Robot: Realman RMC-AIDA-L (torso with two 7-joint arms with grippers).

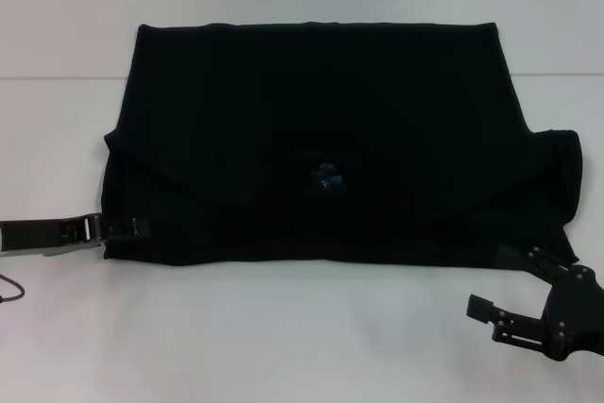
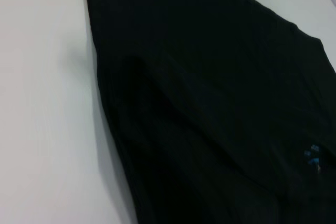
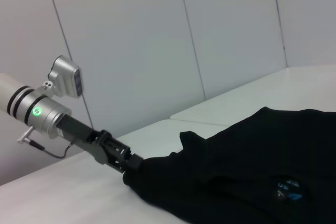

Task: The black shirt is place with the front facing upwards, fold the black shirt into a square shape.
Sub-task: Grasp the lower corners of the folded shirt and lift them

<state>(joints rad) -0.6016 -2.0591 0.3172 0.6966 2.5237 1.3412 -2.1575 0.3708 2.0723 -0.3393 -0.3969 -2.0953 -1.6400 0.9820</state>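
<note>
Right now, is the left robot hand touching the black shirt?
Touching. In the right wrist view, the left gripper disappears into the black shirt at its edge; the head view matches.

Left arm: white cylindrical forearm with black rings and a lit green indicator, stepping down to a silver wrist section. A silver camera housing is bracketed onto it, and a thin dark cable loops beneath. The left claw is a black, angular linkage assembly. The right claw is matte black, with visible pivot screws and flat, stepped finger links.
</note>
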